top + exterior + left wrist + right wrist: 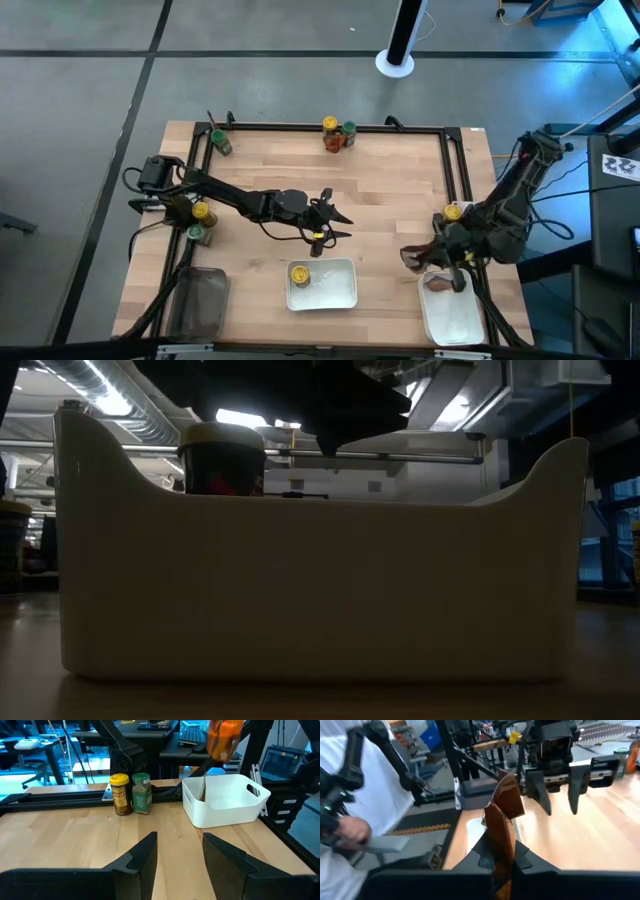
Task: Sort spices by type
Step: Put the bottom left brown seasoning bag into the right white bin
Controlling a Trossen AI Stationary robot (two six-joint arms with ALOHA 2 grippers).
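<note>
My right gripper (414, 258) is shut on a red-orange packet (503, 815) and hovers at the far left corner of the right white tray (456, 326). In the left wrist view the packet (224, 738) hangs above that tray (227, 805). My left gripper (340, 226) is open and empty above the table's middle, just beyond the middle tray (340, 295), where a yellow-capped jar (299, 273) stands upright. A yellow-capped jar (120, 794) and a green-capped jar (142, 793) stand side by side on the table beside the right tray. My right gripper pinches the packet between its two fingers (525, 857). One end of the packet (499, 845) sits in the jaws and the rest sticks out past the fingertips. The packet is lifted clear, above the right tray's corner.
A yellow and a green jar (199, 222) stand at the left edge, a green jar (220, 143) at the far left corner, and jars with a packet (338, 133) at the far edge. A dark bin (200, 300) sits near left. A person's hand (352, 831) shows beyond the table.
</note>
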